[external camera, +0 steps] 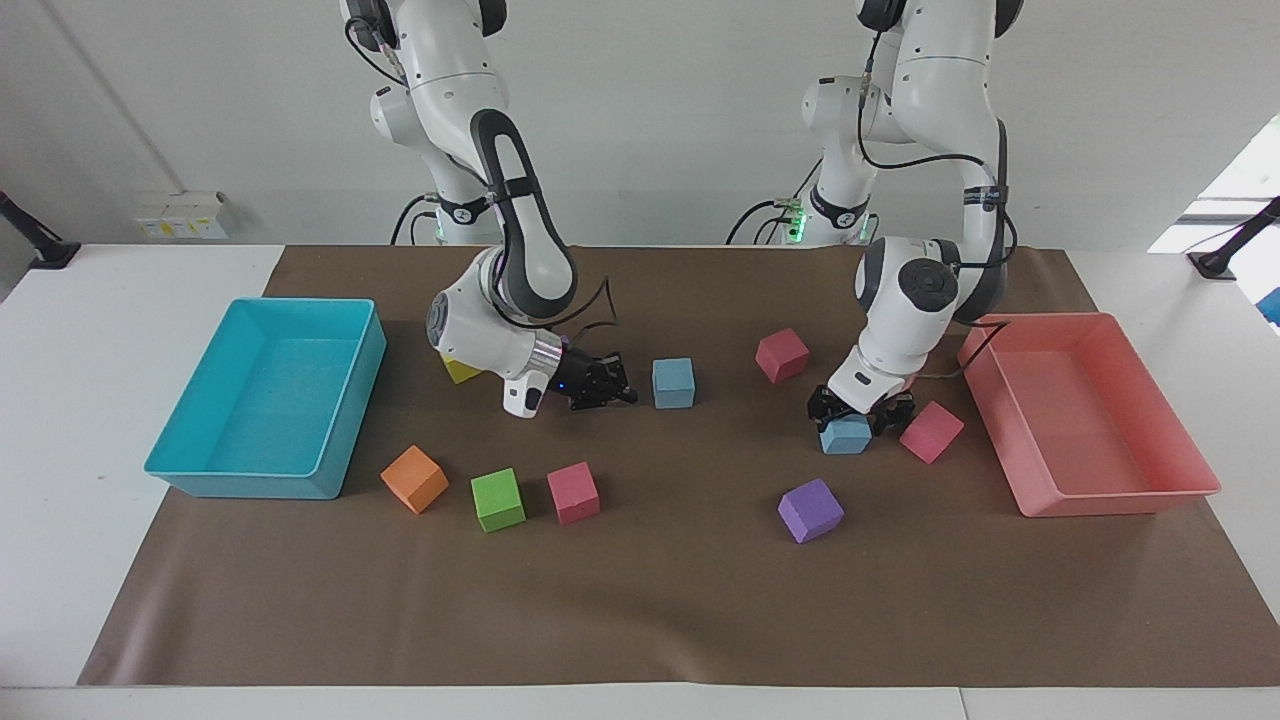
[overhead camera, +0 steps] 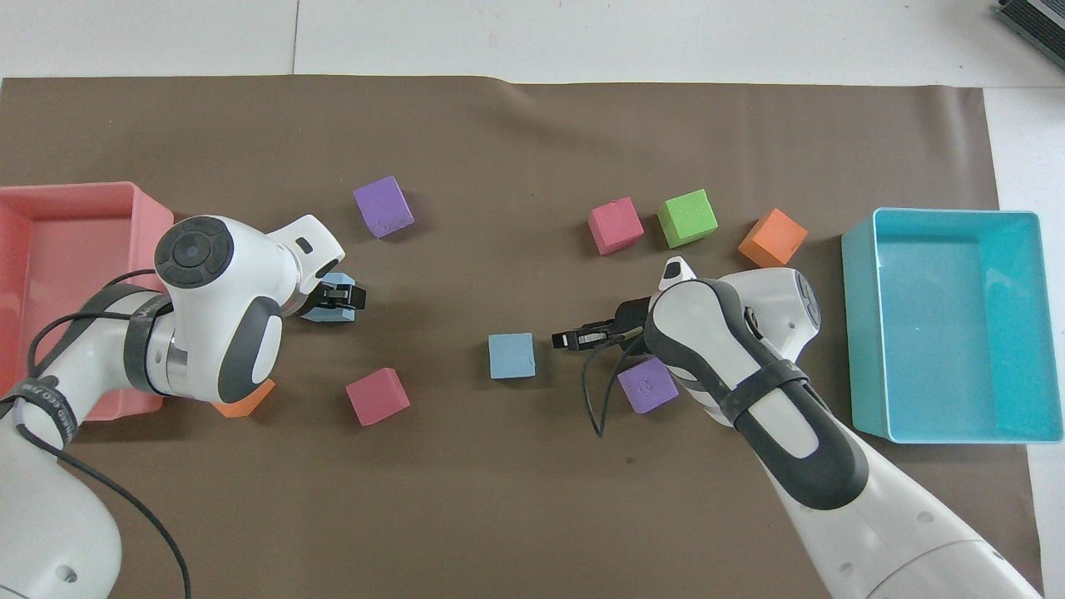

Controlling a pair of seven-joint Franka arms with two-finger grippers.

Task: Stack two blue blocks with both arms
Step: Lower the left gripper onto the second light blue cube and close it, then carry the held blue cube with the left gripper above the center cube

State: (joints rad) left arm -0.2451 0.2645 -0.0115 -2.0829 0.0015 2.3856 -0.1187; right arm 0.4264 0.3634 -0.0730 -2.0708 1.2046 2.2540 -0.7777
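One light-blue block (external camera: 846, 437) lies toward the left arm's end of the table, next to a pink cube (external camera: 931, 431). My left gripper (external camera: 858, 413) is down over it with a finger on either side, still wide open; in the overhead view the block (overhead camera: 326, 309) sits tilted under the gripper (overhead camera: 339, 297). The second light-blue block (external camera: 673, 383) lies near the middle of the mat (overhead camera: 511, 355). My right gripper (external camera: 622, 384) is low and level beside it, pointing at it with a small gap, open and empty (overhead camera: 568, 339).
A cyan tray (external camera: 240, 472) stands at the right arm's end and a pink tray (external camera: 1100, 495) at the left arm's end. Pink (external camera: 782, 355), purple (external camera: 810, 510), pink (external camera: 573, 492), green (external camera: 498, 499) and orange (external camera: 414, 479) cubes lie scattered.
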